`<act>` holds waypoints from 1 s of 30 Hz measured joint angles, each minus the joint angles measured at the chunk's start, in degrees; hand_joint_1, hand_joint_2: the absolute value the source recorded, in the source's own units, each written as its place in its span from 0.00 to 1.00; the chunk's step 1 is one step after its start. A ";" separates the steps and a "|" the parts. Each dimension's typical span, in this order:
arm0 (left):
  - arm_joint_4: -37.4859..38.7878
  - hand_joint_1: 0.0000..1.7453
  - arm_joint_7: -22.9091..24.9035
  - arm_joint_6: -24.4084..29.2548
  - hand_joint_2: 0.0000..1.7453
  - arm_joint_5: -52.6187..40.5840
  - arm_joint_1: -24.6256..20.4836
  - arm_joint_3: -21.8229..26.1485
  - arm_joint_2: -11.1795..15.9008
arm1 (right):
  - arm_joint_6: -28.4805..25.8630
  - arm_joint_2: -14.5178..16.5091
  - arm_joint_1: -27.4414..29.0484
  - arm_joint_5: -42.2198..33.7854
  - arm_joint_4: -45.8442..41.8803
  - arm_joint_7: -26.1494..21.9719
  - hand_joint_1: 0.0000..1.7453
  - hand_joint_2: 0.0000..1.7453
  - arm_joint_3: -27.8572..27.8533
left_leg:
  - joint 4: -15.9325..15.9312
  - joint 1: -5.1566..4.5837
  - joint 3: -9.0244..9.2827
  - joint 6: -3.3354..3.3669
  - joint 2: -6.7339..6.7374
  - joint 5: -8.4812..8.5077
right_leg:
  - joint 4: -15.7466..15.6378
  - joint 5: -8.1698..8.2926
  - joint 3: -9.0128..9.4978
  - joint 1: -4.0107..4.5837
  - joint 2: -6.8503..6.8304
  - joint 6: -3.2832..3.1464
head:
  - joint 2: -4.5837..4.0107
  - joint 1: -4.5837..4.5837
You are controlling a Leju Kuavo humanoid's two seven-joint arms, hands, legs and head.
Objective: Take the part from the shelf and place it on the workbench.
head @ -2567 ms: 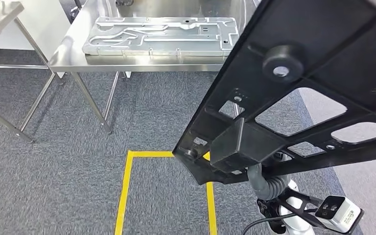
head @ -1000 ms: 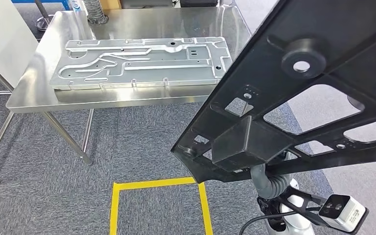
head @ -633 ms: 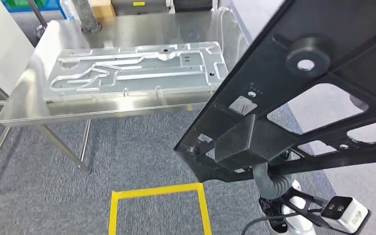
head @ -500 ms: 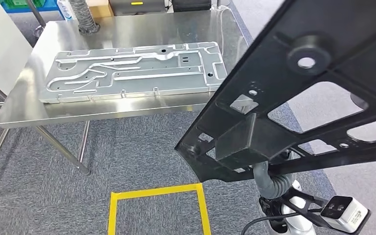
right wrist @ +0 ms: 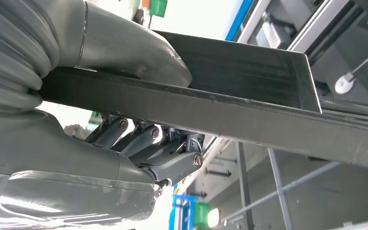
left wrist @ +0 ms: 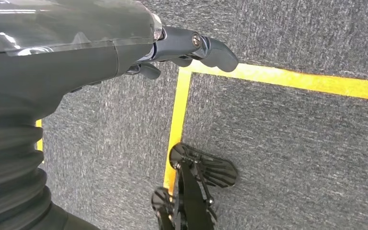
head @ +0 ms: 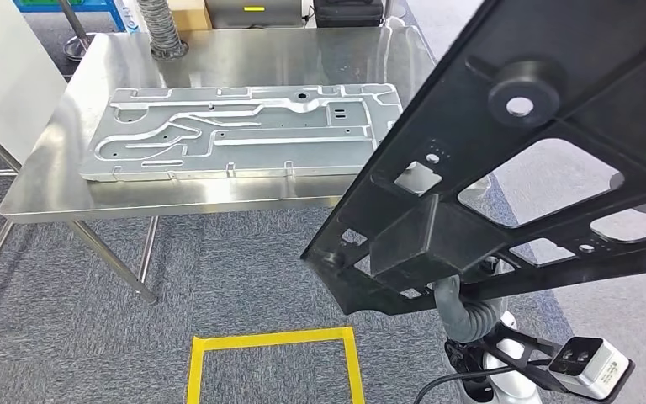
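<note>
A large black plastic part (head: 513, 168) with cut-outs and a round boss hangs tilted across the right of the head view. My right hand (right wrist: 139, 158) grips its edge (right wrist: 220, 110), thumb on one face and fingers on the other. The steel workbench (head: 219, 198) stands ahead to the left, apart from the part. My left hand (left wrist: 172, 45) hangs over the carpet and holds nothing, its fingers loosely apart.
A flat grey metal plate (head: 244, 130) with grooves covers much of the workbench top. A grey hose (head: 164, 25) and boxes stand at its far edge. A yellow tape square (head: 273, 341) marks the carpet in front, and table legs (head: 113, 261) slant below the bench.
The camera has moved: the workbench now sits lower and larger in the picture, and the tape square has slid down. The black part stays held in the same place in my view.
</note>
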 joint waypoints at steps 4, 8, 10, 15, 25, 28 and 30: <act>0.01 0.00 -0.01 -0.07 1.00 -0.13 0.05 0.25 -0.03 | 0.75 -0.01 -0.10 -0.12 -0.02 0.00 1.00 1.00 -0.41 | -0.06 -0.03 1.62 -0.55 -0.32 -1.26 | -11.21 8.01 2.77 0.06 -0.01 -0.56 | 0.00 0.01; 0.00 0.00 0.00 -0.09 1.00 -0.22 -0.11 0.36 -0.08 | 1.01 0.00 -0.36 0.00 -0.07 0.00 1.00 1.00 -0.63 | 0.31 -0.16 2.45 -2.11 -0.37 -1.70 | -15.63 8.02 4.72 0.58 0.15 -2.09 | 0.00 -0.02; 0.00 0.00 -0.01 -0.12 1.00 -0.31 -0.21 0.48 -0.13 | 1.00 0.04 -0.59 0.06 -0.10 -0.01 1.00 1.00 -0.66 | 1.93 -0.09 2.39 -2.80 -0.14 -2.40 | -16.21 8.71 5.84 0.37 0.03 -2.72 | 0.00 -0.02; -0.01 0.00 -0.04 -0.13 1.00 -0.43 -0.37 1.06 -0.17 | 0.96 0.12 -1.21 0.23 -0.09 -0.01 1.00 1.00 -0.64 | 15.21 0.13 -5.60 -3.32 0.27 -8.44 | -16.42 7.87 7.13 0.38 -0.24 -3.33 | 0.00 -0.03; -0.02 0.00 -0.23 -0.15 1.00 -0.55 -0.10 1.58 -0.10 | 1.98 0.19 -1.76 -0.05 -0.03 0.01 1.00 1.00 -0.60 | -0.24 -0.16 -0.22 -0.76 0.65 0.45 | -14.51 5.77 9.06 0.57 -0.19 -1.10 | 0.00 -0.01; -0.02 0.00 -0.51 -0.16 1.00 -0.66 -0.31 1.69 -0.10 | 2.22 0.19 -2.13 -0.17 -0.03 -0.01 1.00 1.00 -0.63 | -0.60 -0.05 0.73 -0.07 0.54 0.03 | -6.29 1.99 4.36 0.28 -0.13 -0.26 | 0.00 -0.01; -0.02 0.00 -0.64 -0.17 1.00 -0.73 -0.24 1.79 -0.10 | 2.59 0.19 -2.12 -0.20 0.04 0.00 1.00 1.00 -0.67 | -0.59 -0.07 1.00 0.00 0.46 -0.44 | -0.19 0.19 -0.17 0.07 -0.14 0.08 | 0.00 -0.01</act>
